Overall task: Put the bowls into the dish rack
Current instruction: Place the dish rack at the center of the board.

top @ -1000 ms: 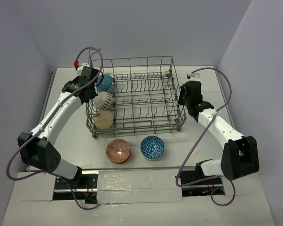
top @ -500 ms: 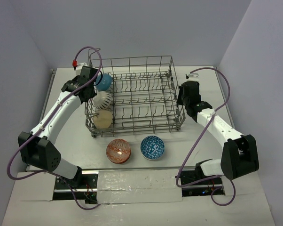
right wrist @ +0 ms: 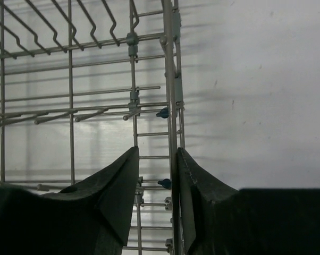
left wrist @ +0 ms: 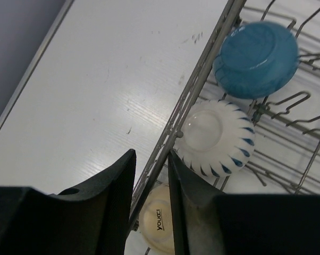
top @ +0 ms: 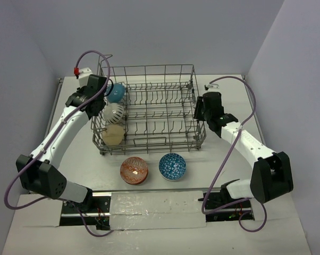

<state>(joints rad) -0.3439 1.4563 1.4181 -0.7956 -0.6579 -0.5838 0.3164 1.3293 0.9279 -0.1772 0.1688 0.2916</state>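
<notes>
Dish rack of grey wire in the upper middle of the top view, on the white table. Holds three bowls along its left side, all tipped on edge with the bottoms turned to the left rim: blue bowl at the top, white bowl with blue stripes under it, cream bowl lowest in the frame. Below the rack, out on the table, side by side and just apart: red patterned bowl at the left, blue patterned bowl at the right, both open side up.

At the left rim of the rack, beside the white bowl with blue stripes: left gripper. Jaws apart, one on each side of the rim wire, not clamped on it; a little free space visible next to the wire.

At the right rim of the rack: right gripper. Jaws apart also here, astride the rim wire, the wire close to the right-hand jaw and clear space on the other side.
</notes>
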